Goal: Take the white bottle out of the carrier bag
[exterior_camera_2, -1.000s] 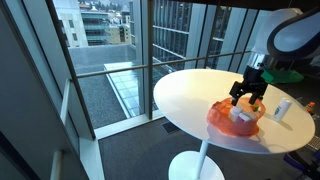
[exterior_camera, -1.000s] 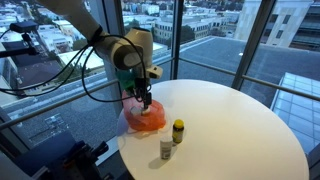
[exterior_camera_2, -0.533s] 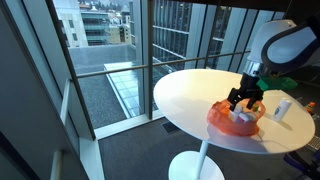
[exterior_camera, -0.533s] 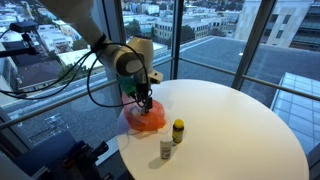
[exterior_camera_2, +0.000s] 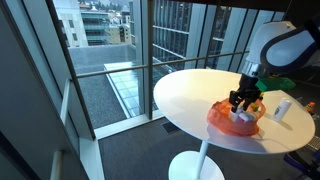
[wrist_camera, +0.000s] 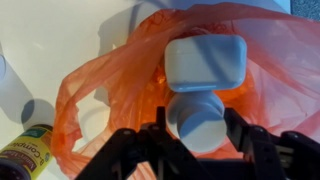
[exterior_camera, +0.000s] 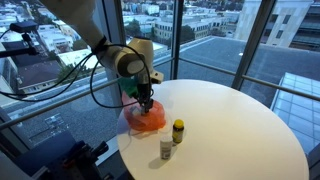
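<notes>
Floor-to-ceiling windows look out over city rooftops, and in front of them stands a round white table [exterior_camera: 240, 120] with a smooth, faintly glossy top. Near its edge lies a crumpled orange plastic carrier bag [exterior_camera: 150, 120], thin and translucent, with its mouth gaping upward. Just beside it stand a small dark bottle with a yellow cap [exterior_camera: 178, 130] and a small pale bottle [exterior_camera: 166, 149].

The white plastic bottle [wrist_camera: 205, 62] lies inside the bag, a round body with a round white cap [wrist_camera: 195, 115] pointing towards the camera in the wrist view. The black gripper [wrist_camera: 197, 140] is down at the bag's mouth, with its fingers close on either side of that cap. I cannot tell whether they have pinched it or only flank it.

The bottle looks like rigid plastic, probably light, smooth and a little slippery. The cap or the neck under it seems the sensible place to hold, being narrow enough for the jaws and clear of the film. The bag is soft and weightless, so it may cling and ride up with the bottle. A straight, slow pull upward would suit.
</notes>
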